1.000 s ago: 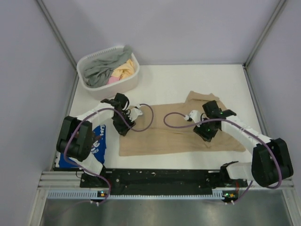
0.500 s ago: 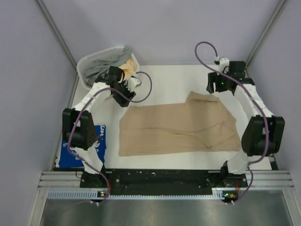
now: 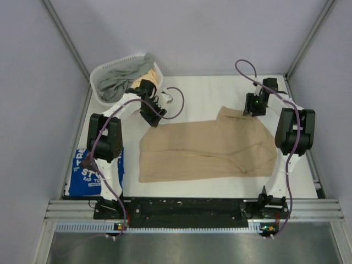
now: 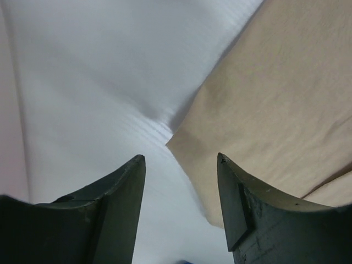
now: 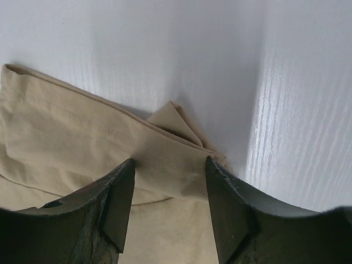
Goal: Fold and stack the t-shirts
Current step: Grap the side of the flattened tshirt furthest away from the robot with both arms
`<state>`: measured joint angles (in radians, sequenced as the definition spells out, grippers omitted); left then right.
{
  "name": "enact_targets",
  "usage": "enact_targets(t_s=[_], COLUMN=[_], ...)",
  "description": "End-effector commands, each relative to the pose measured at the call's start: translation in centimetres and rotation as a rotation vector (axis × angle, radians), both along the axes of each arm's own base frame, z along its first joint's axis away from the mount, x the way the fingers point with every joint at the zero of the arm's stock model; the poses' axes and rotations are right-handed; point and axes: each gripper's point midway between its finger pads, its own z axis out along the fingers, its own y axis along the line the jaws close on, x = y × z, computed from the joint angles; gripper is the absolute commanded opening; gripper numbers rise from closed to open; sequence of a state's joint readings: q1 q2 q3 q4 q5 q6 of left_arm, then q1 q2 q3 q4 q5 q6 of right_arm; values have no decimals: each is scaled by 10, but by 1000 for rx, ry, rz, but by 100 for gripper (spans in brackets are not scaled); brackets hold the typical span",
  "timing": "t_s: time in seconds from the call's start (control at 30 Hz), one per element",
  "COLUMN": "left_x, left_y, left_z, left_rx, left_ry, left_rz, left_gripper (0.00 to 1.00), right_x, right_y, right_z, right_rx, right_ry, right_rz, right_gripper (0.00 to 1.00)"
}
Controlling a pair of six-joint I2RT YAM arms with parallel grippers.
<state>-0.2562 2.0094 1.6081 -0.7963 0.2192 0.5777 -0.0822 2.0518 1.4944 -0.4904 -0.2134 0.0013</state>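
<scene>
The tan shirt (image 3: 209, 148) lies flat on the counter (image 3: 203, 93); the left pincer (image 4: 179, 159) and right pincer (image 5: 169, 162), both spread and empty, hang above its far corners, apparently placed to pinch them for a fold.

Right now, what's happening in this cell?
Both arms are working on the tan t-shirt, which lies spread flat mid-table. The left gripper hovers open over its far left corner, the right gripper open over its far right corner; neither holds cloth. The blue t-shirt lies at the near left edge, partly hidden by the left arm. The white basket at the far left holds other clothes.
</scene>
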Motion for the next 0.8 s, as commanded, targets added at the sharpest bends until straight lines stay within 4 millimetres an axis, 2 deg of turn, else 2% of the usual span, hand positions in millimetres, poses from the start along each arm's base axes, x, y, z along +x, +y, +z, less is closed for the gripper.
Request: enact_targets(t_s=[0.0, 0.17, 0.23, 0.37, 0.43, 0.5, 0.53, 0.7, 0.77], left_x=[19, 20, 20, 20, 15, 8, 4, -22, -38], left_y=[-14, -9, -6, -6, -12, -17, -17, -12, -10], left_z=[-4, -27, -33, -29, -19, -6, 1, 47, 57], left_rx=[8, 72, 90, 89, 51, 14, 2, -20, -27], left_ry=[-44, -33, -28, -47, -52, -62, -73, -147, -162], left_rz=[-20, -24, -20, -19, -29, -44, -47, -96, -129], left_gripper=[59, 58, 48, 0, 0, 0, 0, 0, 0], right_x=[4, 4, 4, 2, -6, -18, -24, -73, -90], right_y=[8, 0, -2, -4, -4, -7, -9, -14, -18], right_z=[-11, -5, 5, 31, 47, 55, 66, 83, 92], right_rx=[41, -4, -13, -39, -47, -66, -87, -170, -230], right_ry=[20, 8, -10, -63, -91, -94, -111, -96, -113], right_rz=[11, -6, -10, 19, 18, 6, 3, 98, 158], right_gripper=[48, 12, 1, 0, 0, 0, 0, 0, 0])
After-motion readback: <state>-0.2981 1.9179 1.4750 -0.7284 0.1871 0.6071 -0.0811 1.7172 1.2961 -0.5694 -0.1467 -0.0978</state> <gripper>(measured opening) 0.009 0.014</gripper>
